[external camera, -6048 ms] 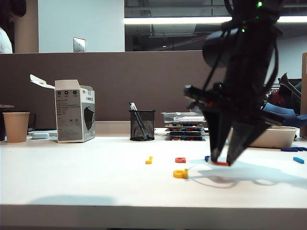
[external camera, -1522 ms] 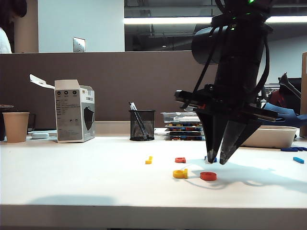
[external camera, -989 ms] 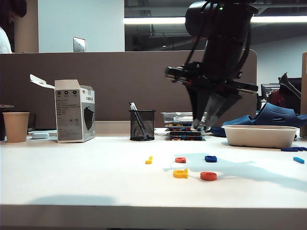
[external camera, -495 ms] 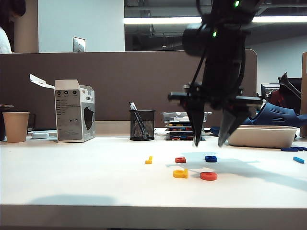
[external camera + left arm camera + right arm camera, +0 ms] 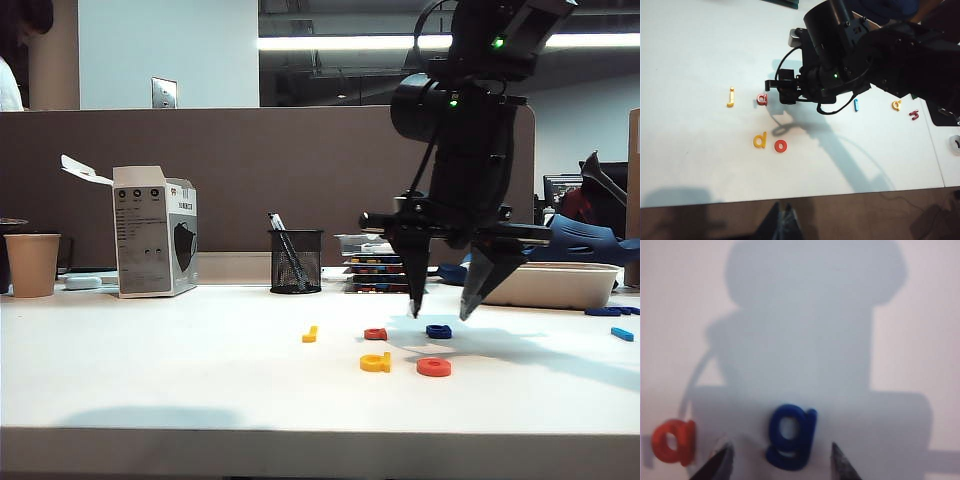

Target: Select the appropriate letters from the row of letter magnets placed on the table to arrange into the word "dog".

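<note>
The yellow "d" and the red-orange "o" lie side by side near the table's front, shown again as "d" and "o". Behind them the dark blue "g" lies flat. My right gripper hangs open just above it, one fingertip on each side. In the right wrist view the "g" sits between the spread fingertips, apart from both. My left gripper is off the table's edge, shut and empty, and out of the exterior view.
A red "a" lies just left of the "g", with a yellow stick letter further left. More letters lie to the right. A mesh pen cup, a carton, a paper cup and a white tray stand at the back.
The right gripper left the red "o" beside the "d", rose and swung back, spread its fingers, and has come down over the blue "g". The other letters have not moved.
</note>
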Controlling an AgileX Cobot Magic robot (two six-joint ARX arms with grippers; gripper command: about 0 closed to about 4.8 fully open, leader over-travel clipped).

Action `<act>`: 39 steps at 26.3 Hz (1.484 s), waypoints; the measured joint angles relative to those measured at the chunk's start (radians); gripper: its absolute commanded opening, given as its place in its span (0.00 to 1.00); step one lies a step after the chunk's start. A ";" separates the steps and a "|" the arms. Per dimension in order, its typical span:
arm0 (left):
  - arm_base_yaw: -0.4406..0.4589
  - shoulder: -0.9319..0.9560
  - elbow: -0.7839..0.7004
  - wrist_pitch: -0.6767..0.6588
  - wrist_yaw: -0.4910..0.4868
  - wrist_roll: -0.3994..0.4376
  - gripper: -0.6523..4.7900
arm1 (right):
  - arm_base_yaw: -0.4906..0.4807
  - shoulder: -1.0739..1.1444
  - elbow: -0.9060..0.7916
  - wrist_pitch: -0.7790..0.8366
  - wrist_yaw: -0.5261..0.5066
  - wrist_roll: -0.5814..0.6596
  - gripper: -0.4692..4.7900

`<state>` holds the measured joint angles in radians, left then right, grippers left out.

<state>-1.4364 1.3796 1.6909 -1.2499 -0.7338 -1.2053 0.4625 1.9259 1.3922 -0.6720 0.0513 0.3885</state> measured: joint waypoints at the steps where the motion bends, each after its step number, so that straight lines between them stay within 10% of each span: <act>1: 0.000 0.000 0.000 0.000 0.000 0.000 0.11 | 0.000 0.005 0.001 0.014 -0.005 0.005 0.55; 16: 0.000 0.000 0.000 0.000 0.000 0.000 0.11 | 0.000 0.041 0.008 0.002 -0.005 0.026 0.46; 19: 0.000 0.000 0.000 0.000 0.000 0.000 0.11 | 0.000 0.041 0.008 -0.003 -0.002 0.027 0.29; 39: 0.000 0.000 0.000 0.000 0.000 0.000 0.11 | -0.001 -0.052 0.006 -0.156 -0.009 0.027 0.29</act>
<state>-1.4364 1.3796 1.6909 -1.2499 -0.7338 -1.2053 0.4618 1.8740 1.3979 -0.8280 0.0422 0.4156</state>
